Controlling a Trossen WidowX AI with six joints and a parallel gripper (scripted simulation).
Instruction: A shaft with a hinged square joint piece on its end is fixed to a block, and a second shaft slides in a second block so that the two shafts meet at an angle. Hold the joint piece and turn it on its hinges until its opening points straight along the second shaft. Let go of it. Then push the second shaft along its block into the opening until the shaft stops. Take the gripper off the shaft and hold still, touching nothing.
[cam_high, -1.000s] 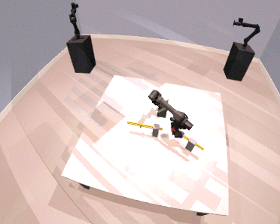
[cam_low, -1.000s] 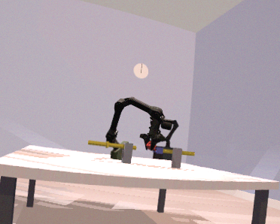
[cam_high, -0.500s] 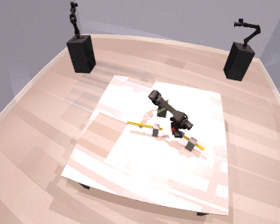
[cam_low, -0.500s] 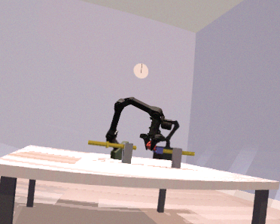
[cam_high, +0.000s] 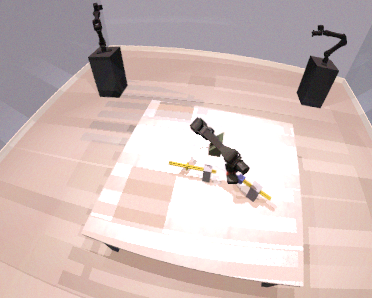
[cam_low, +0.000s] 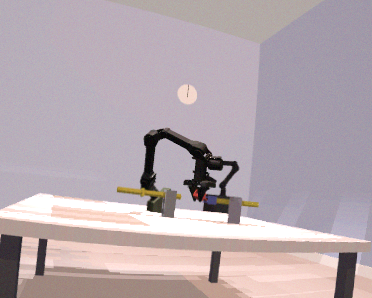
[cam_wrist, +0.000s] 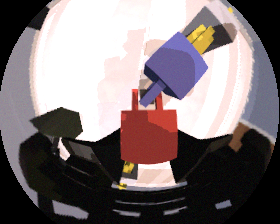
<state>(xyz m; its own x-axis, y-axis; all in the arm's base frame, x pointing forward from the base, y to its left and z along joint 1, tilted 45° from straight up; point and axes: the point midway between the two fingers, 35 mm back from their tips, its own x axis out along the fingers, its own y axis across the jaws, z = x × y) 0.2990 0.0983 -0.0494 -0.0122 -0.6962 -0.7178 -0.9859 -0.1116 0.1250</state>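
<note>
My gripper (cam_high: 231, 176) (cam_low: 198, 195) (cam_wrist: 145, 123) is shut on the red joint piece (cam_low: 196, 193) (cam_wrist: 149, 131), with a finger on each side. The red piece is hinged to the blue piece (cam_high: 241, 178) (cam_low: 212, 200) (cam_wrist: 177, 65) and stands at an angle to it. The blue piece sits on the end of the first yellow shaft (cam_high: 263, 194) (cam_low: 250, 204) (cam_wrist: 202, 41), in its grey block (cam_high: 252, 194) (cam_low: 234, 211). The second yellow shaft (cam_high: 179, 164) (cam_low: 130, 190) (cam_wrist: 128, 167) passes through the other grey block (cam_high: 207, 175) (cam_low: 169, 205), its near end short of the red piece. The opening itself is hidden.
The white table (cam_high: 145, 220) (cam_low: 100, 222) carries both blocks. The dark green arm base (cam_high: 216, 146) stands behind the shafts. Two other arms on black pedestals (cam_high: 108, 72) (cam_high: 317, 82) stand beyond the table.
</note>
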